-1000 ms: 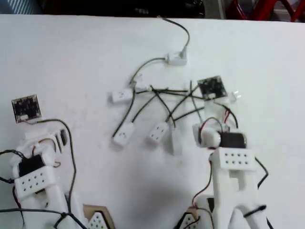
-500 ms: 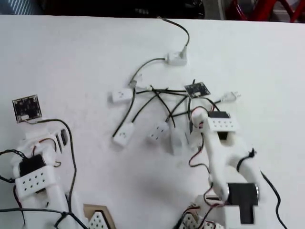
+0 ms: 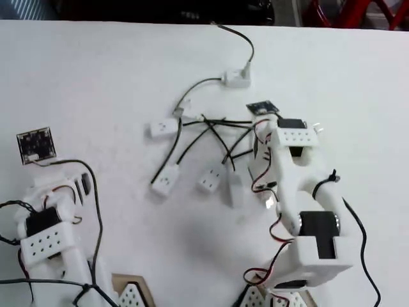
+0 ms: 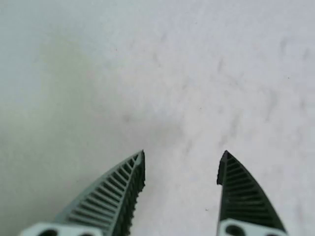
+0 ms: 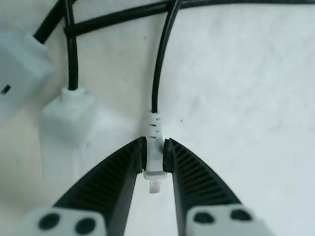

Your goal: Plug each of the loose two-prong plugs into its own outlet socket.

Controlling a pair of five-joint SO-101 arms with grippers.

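Right claw (image 5: 155, 147) is clamped on a white two-prong plug (image 5: 155, 129), whose black cable (image 5: 160, 73) runs off into the tangle of leads on the worktop (image 5: 246, 98). A white outlet socket (image 5: 66, 115) lies just beside the plug, not touching it. Left claw (image 4: 182, 155) hangs over the worktop with its fingers spread apart, well away from the cables.

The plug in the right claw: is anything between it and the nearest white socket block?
Nothing visible. The right gripper pinches the plug; bare table lies between it and the socket block. Black cords cross beyond.
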